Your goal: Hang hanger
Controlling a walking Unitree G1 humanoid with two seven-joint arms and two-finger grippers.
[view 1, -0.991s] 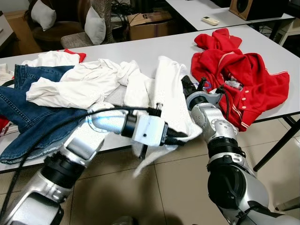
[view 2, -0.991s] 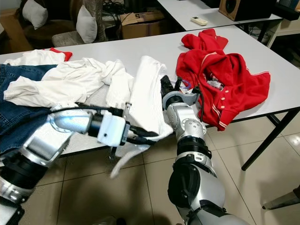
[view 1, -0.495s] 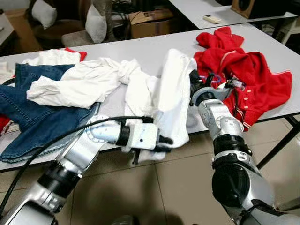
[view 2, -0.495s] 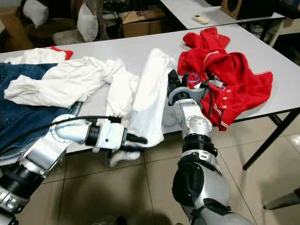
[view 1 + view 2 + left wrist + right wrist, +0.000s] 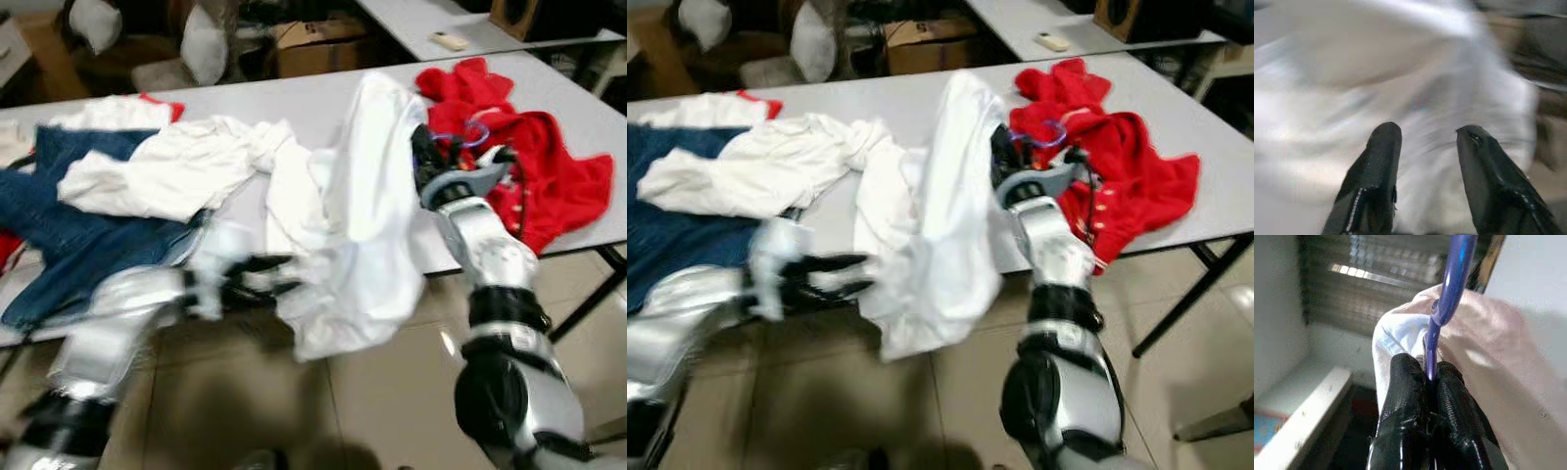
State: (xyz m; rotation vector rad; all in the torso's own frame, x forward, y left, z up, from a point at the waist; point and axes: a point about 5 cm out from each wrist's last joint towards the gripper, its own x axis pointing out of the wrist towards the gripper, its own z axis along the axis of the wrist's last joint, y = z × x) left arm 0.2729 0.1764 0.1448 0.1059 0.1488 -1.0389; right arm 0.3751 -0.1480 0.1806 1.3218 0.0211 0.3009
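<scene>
A: From the head cameras: the right gripper (image 5: 423, 157) stands raised above the table edge (image 5: 588, 227), lifting a white garment (image 5: 362, 225) by a purple hanger (image 5: 468, 132) whose hook curls just above it; a second ago the cloth lay slumped over the edge, and now it hangs nearly free, hem below the tabletop.

B: And the other arm?

A: The left gripper (image 5: 269, 279), blurred with motion, has let go of the hem it was pinching; its fingers point at the cloth from just beside it; a red jacket (image 5: 549, 176) and jeans (image 5: 69, 225) lie on the table.

B: The left wrist view?

A: Two black fingers (image 5: 1378, 166) spread apart, nothing between them; smeared white fabric beyond.

B: The right wrist?

A: Fingers (image 5: 1405, 396) pressed together on the hanger's purple stem, white collar bunched behind.

B: Meaning for the job?

A: Judging by this, the garment is up on its hanger and carried by one arm; finding a rail for the hook remains.
</scene>
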